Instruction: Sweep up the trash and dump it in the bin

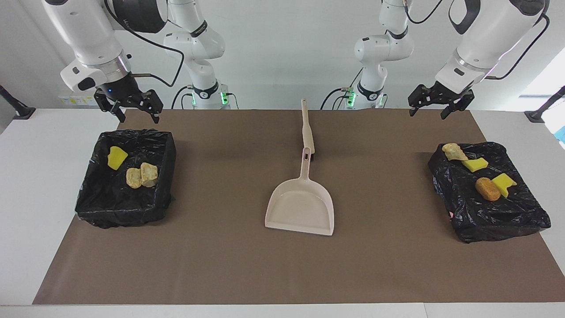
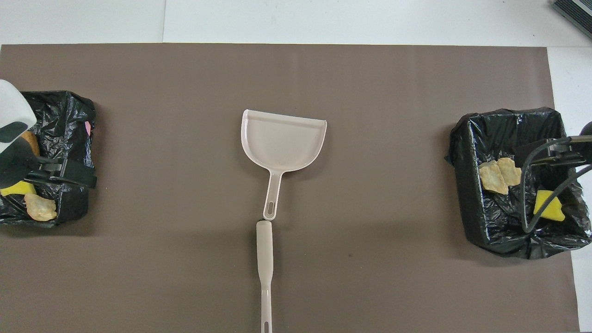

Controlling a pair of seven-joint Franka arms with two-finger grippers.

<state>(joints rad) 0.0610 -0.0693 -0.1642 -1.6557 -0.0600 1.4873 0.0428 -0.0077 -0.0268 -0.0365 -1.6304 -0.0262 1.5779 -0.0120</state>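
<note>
The beige dustpan (image 1: 300, 207) lies mid-table, also seen from overhead (image 2: 283, 143). The beige brush (image 1: 307, 132) lies nearer the robots, its end at the pan's handle. A yellow sponge chunk (image 1: 116, 157) and two tan lumps (image 1: 142, 175) lie in the black-lined bin (image 1: 97, 198) at the right arm's end. Two lumps (image 1: 487, 188) and two yellow chunks (image 1: 475, 164) lie on a black-bagged box (image 1: 499, 221) at the left arm's end. My right gripper (image 1: 137, 115) hangs open and empty over the bin's near edge. My left gripper (image 1: 428, 114) hangs open and empty above the mat, beside the box.
A brown mat (image 1: 397, 265) covers the middle of the white table (image 1: 35, 185). The bin (image 2: 467, 185) and the box (image 2: 69, 115) stand at opposite ends of the mat, the pan and brush (image 2: 265, 259) between them.
</note>
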